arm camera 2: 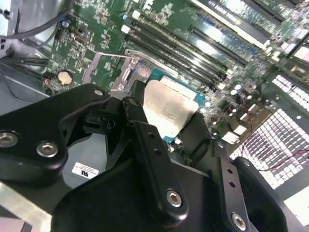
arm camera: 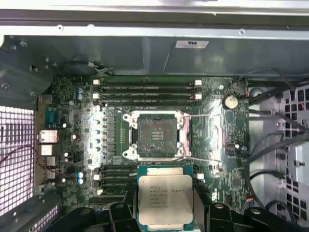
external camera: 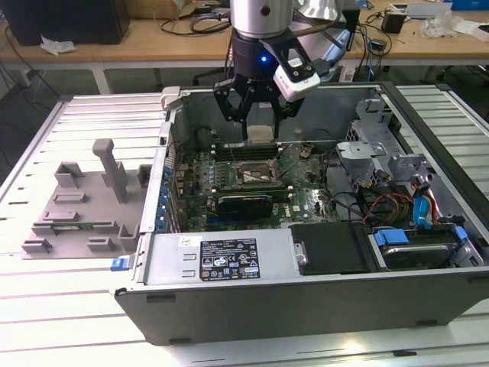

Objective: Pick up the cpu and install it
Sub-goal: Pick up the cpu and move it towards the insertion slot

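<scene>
My end effector [external camera: 260,117] is clamped on the cpu [arm camera: 165,198], holding it above the motherboard [arm camera: 215,164]; pickup done; the socket [arm camera: 157,136] lies open and empty; installation not yet done.

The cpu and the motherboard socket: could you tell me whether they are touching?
Apart. In the first wrist view the cpu, held by the gripper, sits beside the empty socket, a gap between them.
</scene>
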`<action>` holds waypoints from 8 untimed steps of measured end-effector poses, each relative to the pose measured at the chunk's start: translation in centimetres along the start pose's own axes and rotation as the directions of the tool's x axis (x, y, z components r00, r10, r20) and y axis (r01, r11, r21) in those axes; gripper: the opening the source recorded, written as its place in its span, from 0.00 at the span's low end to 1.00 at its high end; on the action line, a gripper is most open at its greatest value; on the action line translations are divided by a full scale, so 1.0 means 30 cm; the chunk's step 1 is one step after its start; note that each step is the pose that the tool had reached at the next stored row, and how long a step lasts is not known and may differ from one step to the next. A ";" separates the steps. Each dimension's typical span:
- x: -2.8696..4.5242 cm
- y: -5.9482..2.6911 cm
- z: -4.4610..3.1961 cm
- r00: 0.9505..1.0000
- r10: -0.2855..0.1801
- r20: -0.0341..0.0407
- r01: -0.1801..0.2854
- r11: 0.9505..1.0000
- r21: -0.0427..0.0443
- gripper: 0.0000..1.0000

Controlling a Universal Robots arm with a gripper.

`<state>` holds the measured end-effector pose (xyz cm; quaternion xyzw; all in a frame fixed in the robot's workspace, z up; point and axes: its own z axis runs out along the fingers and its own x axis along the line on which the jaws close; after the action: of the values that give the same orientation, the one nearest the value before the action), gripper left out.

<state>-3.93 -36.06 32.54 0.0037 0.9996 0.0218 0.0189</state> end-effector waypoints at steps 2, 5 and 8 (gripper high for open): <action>0.001 0.019 0.012 1.000 -0.004 0.001 0.004 1.000 0.000 0.54; 0.002 0.038 0.038 1.000 -0.006 0.001 0.006 1.000 0.000 0.54; 0.004 0.060 0.079 1.000 -0.006 0.001 0.006 1.000 0.000 0.54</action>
<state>-3.95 -34.15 30.25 0.0005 0.9996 0.0218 0.0195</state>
